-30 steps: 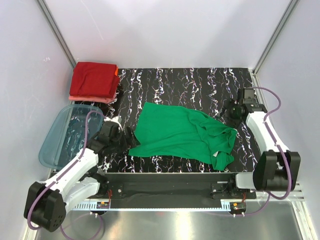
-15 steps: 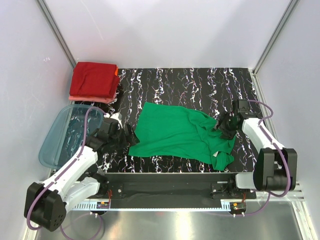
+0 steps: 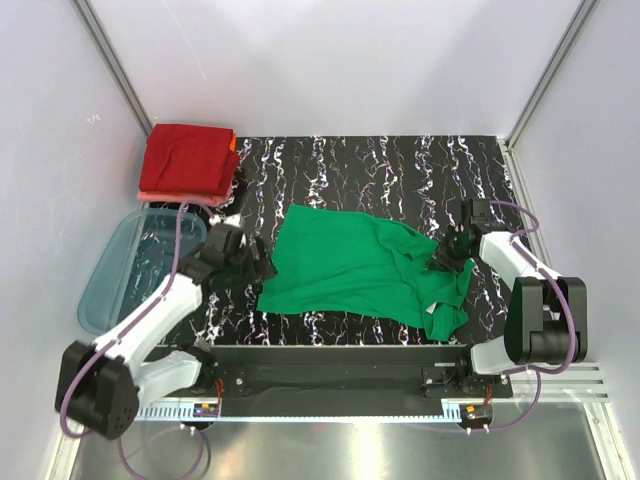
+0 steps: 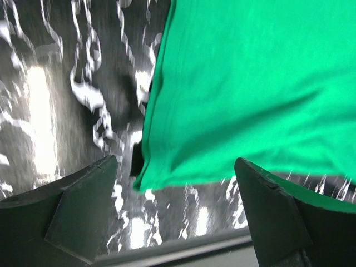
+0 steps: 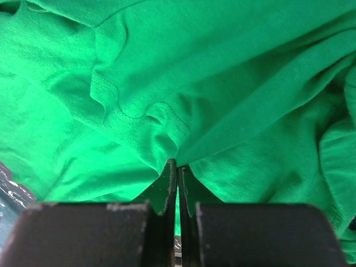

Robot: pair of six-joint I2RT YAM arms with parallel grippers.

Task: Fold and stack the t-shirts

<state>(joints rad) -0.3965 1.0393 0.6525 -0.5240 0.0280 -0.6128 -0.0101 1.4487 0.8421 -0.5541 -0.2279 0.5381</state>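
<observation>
Bare tabletop (image 3: 400,165) beyond green tee (image 3: 340,265), blue tub (image 3: 120,270) and folded stack (image 3: 187,160) blocking left edge

Right hand (image 5: 178,168) reached green tee (image 3: 345,265), apparently pinching fold; left hand (image 4: 175,167) nearer.

Left arm (image 3: 150,325) and right arm (image 3: 527,262): links are clad in white shells, with joints and shoulder housings in black. A purple cable (image 3: 178,240) is routed along the left arm, and a second purple cable (image 3: 521,210) along the right.

Left gripper (image 4: 175,167): its fingers (image 4: 83,197) are noted as matte dark grey wedges with flat faces.

Right gripper (image 5: 178,165): its fingers (image 5: 166,192) are seen as thin, black and tapered, backed by blocky dark grey mounts (image 5: 89,236) with pale, scuffed top edges.
</observation>
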